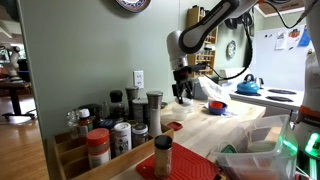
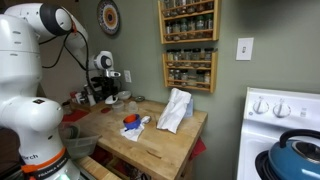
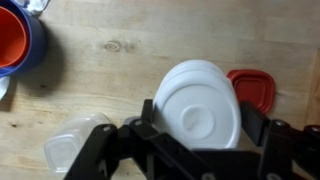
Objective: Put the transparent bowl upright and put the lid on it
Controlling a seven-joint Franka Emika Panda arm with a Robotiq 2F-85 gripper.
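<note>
- Wrist view: the flat round white plastic lid [image 3: 200,95] fills the centre-right of the frame, held well above the pale wooden table [image 3: 120,60].
- The black gripper [image 3: 198,120] comes in from the bottom edge with a finger on either side of that lid. They hold it by its rim.
- The small clear plastic bowl [image 3: 72,148] sits in the lower left, partly hidden behind the left finger. I can't tell whether it is upright or tipped.
- A square red plastic lid [image 3: 258,88] lies on the table below the white one, at right.
- An orange round bowl [image 3: 12,38] is tucked into the upper left corner, well apart.
- Risk one: with only a thin rim to hold, the lid could tilt or pop out of the grip.
- Risk two: the red lid is well below the right finger, which could catch and drag it only if the hand came down there.
- Risk three: the clear bowl looks light, so a nudge could send it skidding rather than righting it.
</note>
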